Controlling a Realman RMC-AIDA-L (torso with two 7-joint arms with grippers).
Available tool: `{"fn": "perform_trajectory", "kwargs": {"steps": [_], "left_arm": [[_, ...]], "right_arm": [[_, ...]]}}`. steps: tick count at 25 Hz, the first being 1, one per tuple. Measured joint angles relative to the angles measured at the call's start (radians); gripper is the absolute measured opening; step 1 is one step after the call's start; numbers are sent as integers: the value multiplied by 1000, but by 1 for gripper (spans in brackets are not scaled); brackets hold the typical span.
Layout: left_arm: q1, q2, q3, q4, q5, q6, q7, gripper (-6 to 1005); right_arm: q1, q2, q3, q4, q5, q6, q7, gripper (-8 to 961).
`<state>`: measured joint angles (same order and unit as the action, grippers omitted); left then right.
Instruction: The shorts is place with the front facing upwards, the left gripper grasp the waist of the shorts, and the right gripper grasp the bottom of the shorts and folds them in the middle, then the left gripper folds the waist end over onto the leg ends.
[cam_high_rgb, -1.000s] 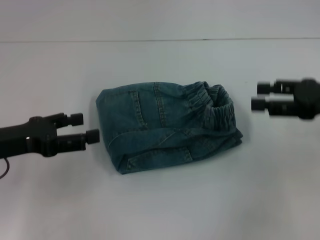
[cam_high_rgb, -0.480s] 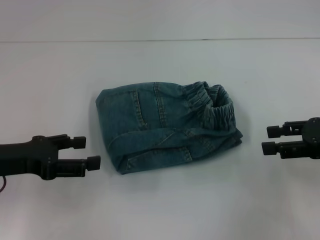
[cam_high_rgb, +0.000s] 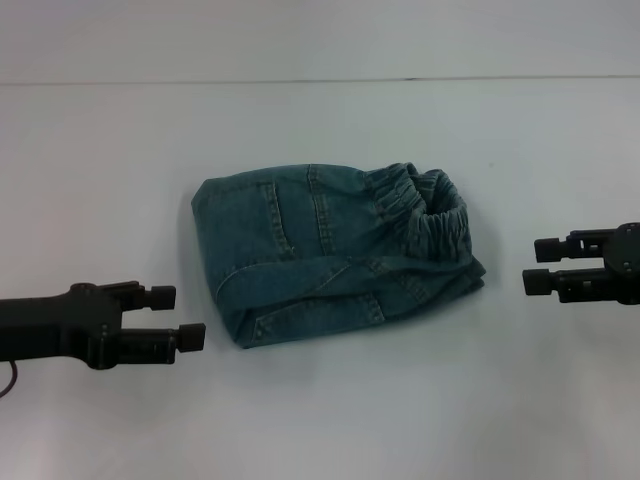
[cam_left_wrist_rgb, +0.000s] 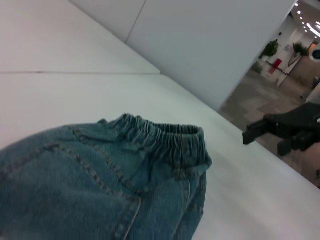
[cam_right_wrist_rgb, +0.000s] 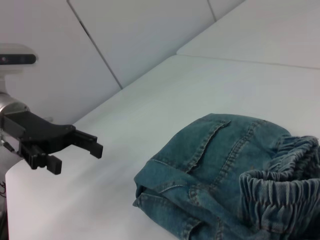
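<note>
With both end effectors, left (cam_high_rgb: 190, 316) and right (cam_high_rgb: 530, 264), parted and empty: risk of shorts (cam_high_rgb: 330, 250) springing unfolded mid-counter (cam_high_rgb: 330, 410).

You see a white table (cam_high_rgb: 320, 420) under even light, backed by a pale panelled wall (cam_right_wrist_rgb: 125, 35). Past the table edge, a brown-floored hallway (cam_left_wrist_rgb: 260, 100) holds potted plants (cam_left_wrist_rgb: 270, 49) and ceiling spotlights (cam_left_wrist_rgb: 307, 15).

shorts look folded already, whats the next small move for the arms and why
Probably just draw both arms a little farther back. The shorts lie folded in a compact bundle, waistband on top at the robot's right. The left gripper and right gripper are open, empty and clear of the denim.
</note>
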<state>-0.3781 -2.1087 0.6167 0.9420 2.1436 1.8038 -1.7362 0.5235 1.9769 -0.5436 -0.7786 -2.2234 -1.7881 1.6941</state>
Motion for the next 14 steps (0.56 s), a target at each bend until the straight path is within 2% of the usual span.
{"fn": "perform_trajectory", "kwargs": {"steps": [14], "left_arm": [[-4,-9,0,-2,6,5,-15,910]], "right_arm": [[-8,0,2,-1,0,28,-2,729]]}}
